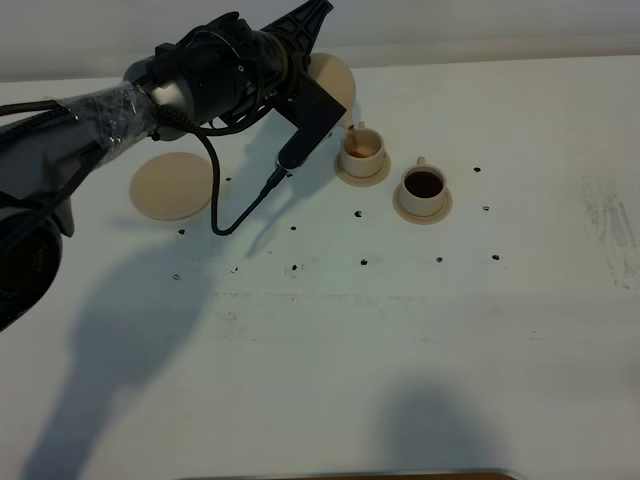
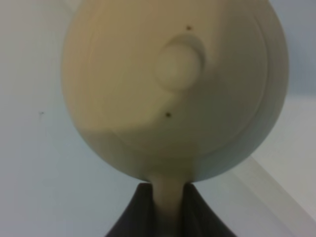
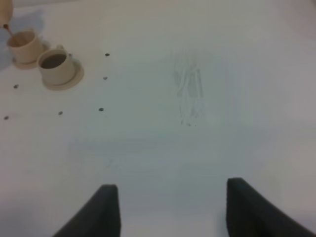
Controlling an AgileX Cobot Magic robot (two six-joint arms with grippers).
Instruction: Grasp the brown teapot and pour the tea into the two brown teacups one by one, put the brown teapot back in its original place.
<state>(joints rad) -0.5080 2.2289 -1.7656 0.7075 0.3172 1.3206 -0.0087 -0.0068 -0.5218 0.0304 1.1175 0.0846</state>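
Teapot (image 2: 148, 98) is airborne and tipped, spout just above the left cup (image 1: 362, 150) as I see it from the high camera. Left gripper (image 2: 167, 192) is clamped on its handle (image 2: 168, 212). Left cup holds pale tea, and the right cup (image 1: 424, 187) just beside it holds dark tea. Big saucer (image 1: 172, 185) lies well left of both. Right gripper (image 3: 170, 197) hovers with its jaws wide over the table (image 1: 400, 350), well apart from the cups.

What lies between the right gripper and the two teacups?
In the right wrist view, only bare table with a few small dark dots separates the open right gripper from the tea-filled teacup and the other teacup.
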